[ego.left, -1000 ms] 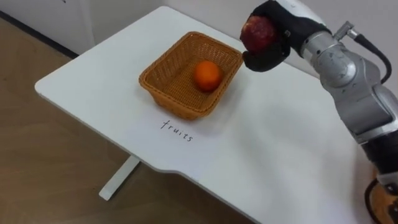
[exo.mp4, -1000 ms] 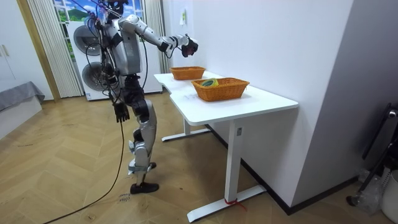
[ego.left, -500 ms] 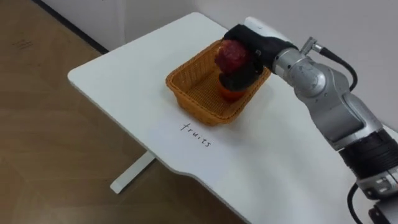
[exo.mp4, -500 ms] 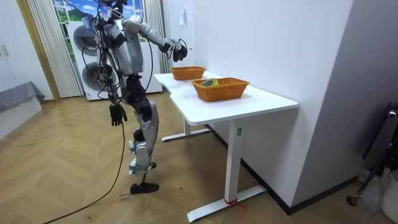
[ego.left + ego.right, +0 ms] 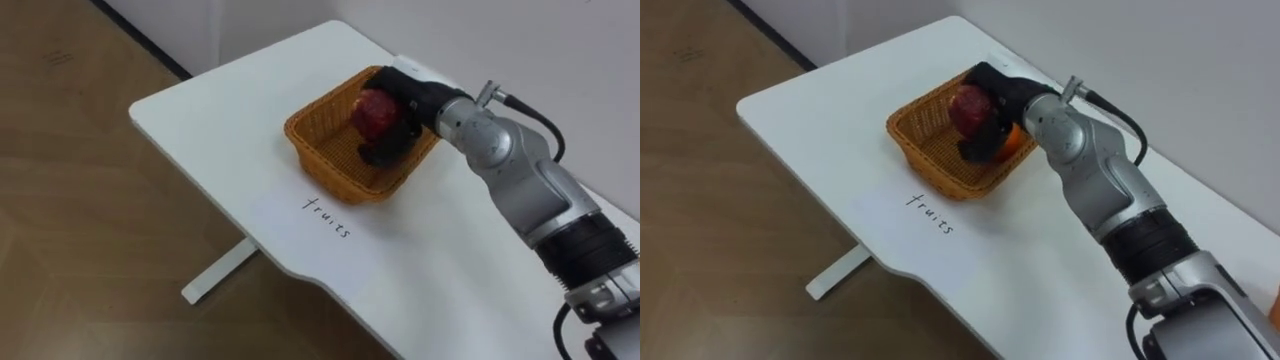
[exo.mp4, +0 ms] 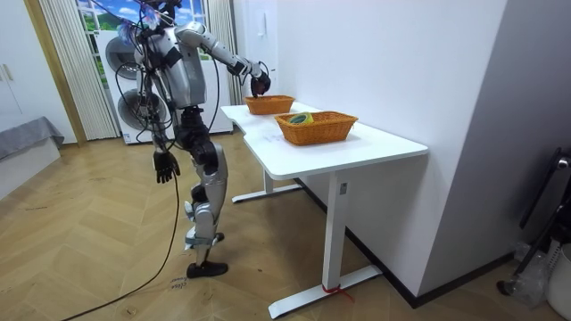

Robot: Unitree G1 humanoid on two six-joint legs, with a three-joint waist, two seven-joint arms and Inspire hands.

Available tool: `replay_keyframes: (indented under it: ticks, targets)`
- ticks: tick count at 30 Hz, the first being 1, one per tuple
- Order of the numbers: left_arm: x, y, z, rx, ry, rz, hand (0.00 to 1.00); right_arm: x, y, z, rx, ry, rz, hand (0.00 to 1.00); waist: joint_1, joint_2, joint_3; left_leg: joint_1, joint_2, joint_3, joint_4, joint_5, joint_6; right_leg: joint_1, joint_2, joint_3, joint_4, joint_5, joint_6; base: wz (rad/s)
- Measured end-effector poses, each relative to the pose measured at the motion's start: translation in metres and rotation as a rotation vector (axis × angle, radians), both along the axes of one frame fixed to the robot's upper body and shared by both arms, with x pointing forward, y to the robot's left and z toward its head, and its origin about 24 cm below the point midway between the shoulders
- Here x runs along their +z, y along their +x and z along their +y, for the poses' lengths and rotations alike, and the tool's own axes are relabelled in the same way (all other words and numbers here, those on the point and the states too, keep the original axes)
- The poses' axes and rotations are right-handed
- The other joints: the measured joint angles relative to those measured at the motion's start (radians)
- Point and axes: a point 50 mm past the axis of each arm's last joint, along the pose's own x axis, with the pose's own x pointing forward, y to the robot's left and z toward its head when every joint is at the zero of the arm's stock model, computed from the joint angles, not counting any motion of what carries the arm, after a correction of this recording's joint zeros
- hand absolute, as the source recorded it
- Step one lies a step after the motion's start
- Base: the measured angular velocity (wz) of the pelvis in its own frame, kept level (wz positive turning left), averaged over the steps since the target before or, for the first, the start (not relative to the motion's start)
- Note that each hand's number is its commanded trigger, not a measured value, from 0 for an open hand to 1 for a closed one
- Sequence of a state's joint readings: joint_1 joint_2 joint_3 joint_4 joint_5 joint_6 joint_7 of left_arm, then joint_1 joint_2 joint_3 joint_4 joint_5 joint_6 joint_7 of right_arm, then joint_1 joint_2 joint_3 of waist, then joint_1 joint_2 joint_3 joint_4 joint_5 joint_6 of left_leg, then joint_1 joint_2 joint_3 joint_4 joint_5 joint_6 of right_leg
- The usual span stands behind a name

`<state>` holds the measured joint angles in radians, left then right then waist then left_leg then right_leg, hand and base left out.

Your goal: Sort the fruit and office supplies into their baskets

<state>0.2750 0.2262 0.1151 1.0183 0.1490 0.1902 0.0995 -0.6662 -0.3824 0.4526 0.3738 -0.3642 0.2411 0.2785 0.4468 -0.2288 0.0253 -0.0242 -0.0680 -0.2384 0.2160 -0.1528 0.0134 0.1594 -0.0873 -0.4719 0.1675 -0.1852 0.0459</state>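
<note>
- The right hand (image 5: 405, 105) reaches into the fruit basket (image 5: 322, 160) from its far side, dark fingers curled round a red apple (image 5: 374, 112) and gripping it.
- The apple is held at about the height of the basket's rim.
- In the left eye view the hand and apple cover what lies beneath them. The right eye view shows part of an orange (image 5: 1013, 144) in the basket, just beside the fingers on the arm's side.
- The basket stands near the far end of the white counter (image 5: 220, 110), with a handwritten label (image 5: 328, 218) on the counter in front of it.
- The right arm is cut off at the lower right edge of both eye views.
- The room view shows the robot standing on the wooden floor (image 6: 107, 250) by the counter's end at the room view's left, right arm stretched over the far basket.
- A second basket (image 6: 318, 130) stands nearer the camera there. Its yellow-green contents are too small to make out.
- The left hand (image 6: 163, 166) hangs beside the thigh. It is open.
</note>
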Motion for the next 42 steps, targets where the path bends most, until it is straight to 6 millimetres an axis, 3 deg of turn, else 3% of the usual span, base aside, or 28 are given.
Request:
replay_keyframes:
  ticks: [18, 27, 31, 35, 39, 42]
  targets:
    - [0.000, 0.000, 0.000, -0.004, 0.009, 0.012, 0.00, -0.009, 0.001, -0.005, -0.025, -0.038, 0.024, 0.00, 0.014, 0.009, 0.0056, -0.010, -0.004, -0.010, 0.007, -0.001, -0.001, -0.002, -0.001, -0.011, -0.001, 0.000, 0.000, 0.01]
    - [0.001, 0.004, 0.001, -0.006, 0.014, 0.002, 0.00, -0.005, 0.002, -0.004, -0.031, -0.029, -0.007, 0.00, 0.007, 0.020, -0.0019, -0.015, -0.012, -0.011, 0.020, 0.000, 0.003, 0.002, -0.006, -0.009, -0.001, 0.000, 0.000, 0.03]
    - [0.000, 0.003, 0.001, -0.005, 0.026, 0.006, 0.00, -0.002, 0.002, -0.003, -0.034, -0.009, -0.034, 0.00, -0.007, 0.029, -0.0056, -0.015, -0.014, -0.006, 0.021, 0.001, 0.005, 0.000, -0.009, 0.004, 0.000, 0.000, 0.000, -0.05]
    - [0.000, 0.003, 0.000, -0.004, 0.024, 0.008, 0.00, 0.014, 0.001, 0.002, -0.008, 0.024, -0.097, 0.00, -0.036, 0.031, -0.0062, -0.015, -0.013, 0.007, 0.022, 0.002, 0.006, -0.003, -0.011, 0.009, 0.000, 0.000, 0.001, -0.07]
    - [-0.001, 0.008, -0.004, -0.007, 0.016, -0.009, 0.00, 0.027, 0.004, -0.008, -0.055, 0.071, -0.168, 0.00, -0.055, 0.036, -0.0111, -0.016, -0.013, 0.020, 0.022, 0.003, 0.009, -0.017, -0.014, 0.030, 0.002, 0.000, 0.001, -0.11]
    - [-0.001, 0.010, -0.005, -0.012, 0.012, -0.013, 0.00, 0.040, 0.003, -0.012, -0.082, 0.116, -0.237, 0.00, -0.103, 0.046, -0.0143, -0.015, -0.013, 0.037, 0.027, 0.003, 0.011, -0.017, -0.016, 0.038, 0.003, 0.000, 0.000, -0.12]
